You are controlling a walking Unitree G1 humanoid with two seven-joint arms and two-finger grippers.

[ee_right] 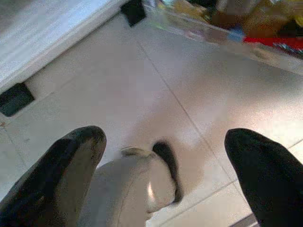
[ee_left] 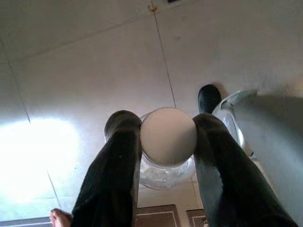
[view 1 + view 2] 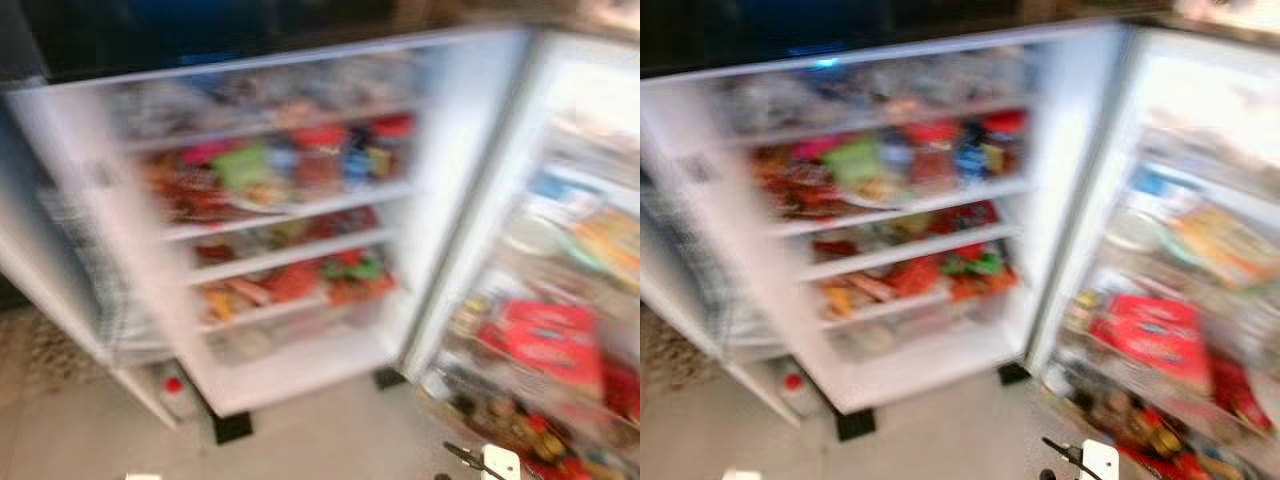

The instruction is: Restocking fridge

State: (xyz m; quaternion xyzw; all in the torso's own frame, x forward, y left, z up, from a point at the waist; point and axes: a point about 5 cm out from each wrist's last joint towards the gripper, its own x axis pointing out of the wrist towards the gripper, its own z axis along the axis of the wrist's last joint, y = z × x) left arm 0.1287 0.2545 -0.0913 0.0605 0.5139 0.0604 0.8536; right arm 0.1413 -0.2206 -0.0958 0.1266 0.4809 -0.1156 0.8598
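Left gripper [image 2: 165, 142] pinches a clear glass jar [image 2: 168, 163] just under its pale round lid [image 2: 168, 136], one black finger pressed on each side, above the tiled floor [image 2: 85, 71]. Right gripper [image 1: 163, 151] hangs with its fingers spread wide over the same tiles. Ahead, blurred, stands the open fridge [image 3: 300, 210], its shelves packed with colourful food, and its open door [image 3: 560, 330] holds red packages [image 3: 545, 340].

A clear glass jar with a matte white round lid [image 2: 168, 137] is seen between the black ribbed fingers [image 2: 118, 165] of the left tool [image 2: 168, 142]; pale grey square floor tiles [image 1: 156, 94] are crossed by thin dark grout lines; white fridge shelves [image 3: 290, 210] are crowded with red, green and blue packets
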